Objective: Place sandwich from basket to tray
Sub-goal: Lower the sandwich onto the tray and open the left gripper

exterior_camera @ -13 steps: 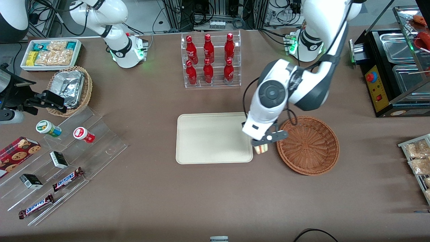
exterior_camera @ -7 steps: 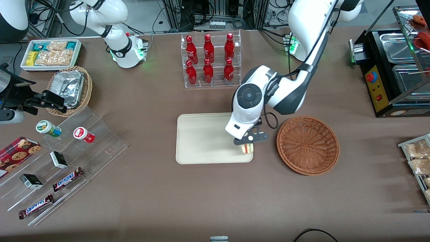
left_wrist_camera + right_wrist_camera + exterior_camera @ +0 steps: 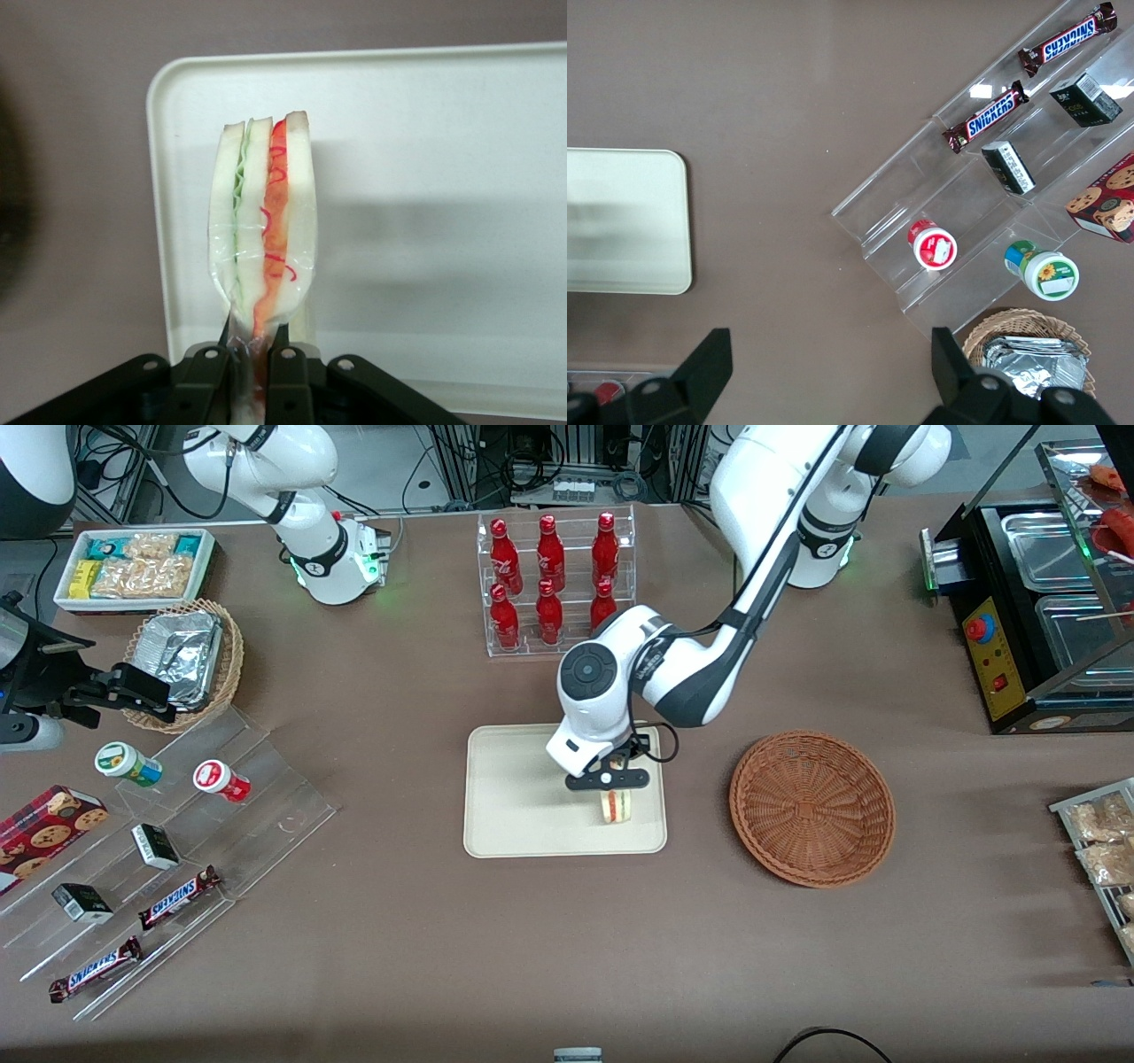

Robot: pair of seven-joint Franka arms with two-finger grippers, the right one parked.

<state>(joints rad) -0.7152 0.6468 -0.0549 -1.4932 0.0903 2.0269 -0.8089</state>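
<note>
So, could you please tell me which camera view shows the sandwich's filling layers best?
The left wrist view: the sandwich is near the middle of it, cut side showing red and green layers, pinched in the gripper over the tray. The front view shows only a small wedge under the gripper. The right wrist view shows none of it.

The sandwich, a plastic-wrapped wedge of pale bread with red and green filling layers, hangs pinched in the gripper above the tray, near the tray's edge toward the basket. The cream-white tray lies flat beside the round reddish-brown wicker basket.
</note>
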